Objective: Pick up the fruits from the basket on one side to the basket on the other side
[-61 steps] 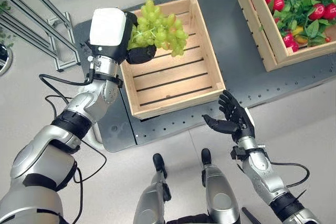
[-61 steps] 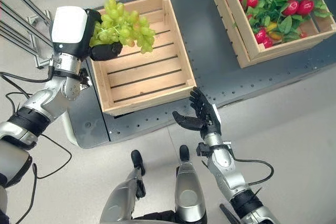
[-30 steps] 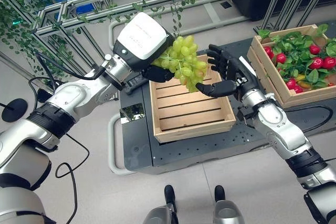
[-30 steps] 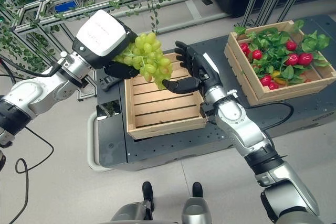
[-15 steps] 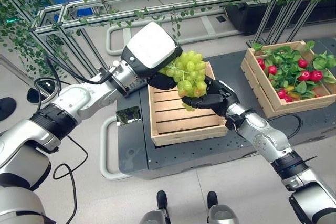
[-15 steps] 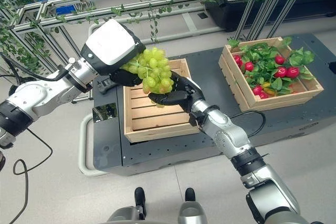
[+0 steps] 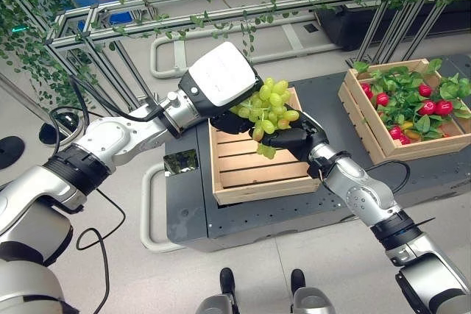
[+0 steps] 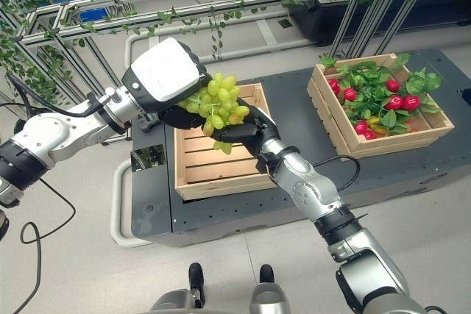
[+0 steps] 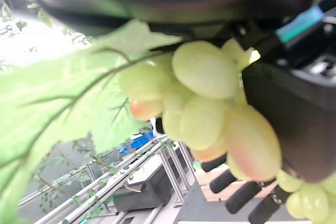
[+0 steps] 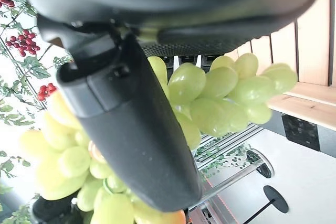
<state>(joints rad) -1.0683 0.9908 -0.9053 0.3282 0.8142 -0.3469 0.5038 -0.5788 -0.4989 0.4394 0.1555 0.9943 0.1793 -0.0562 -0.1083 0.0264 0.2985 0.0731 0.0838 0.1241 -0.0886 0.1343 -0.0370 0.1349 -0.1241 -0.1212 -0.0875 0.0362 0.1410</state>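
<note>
The right hand (image 7: pixel 294 137) has closed in from 4 o'clock, fingers curled under the bunch of green grapes (image 7: pixel 269 106). The left hand (image 7: pixel 227 118) grips it from 9 o'clock above the empty slatted wooden crate (image 7: pixel 254 170). Risk: an early left-hand release, or opposing pulls, drops or tears the bunch.
</note>
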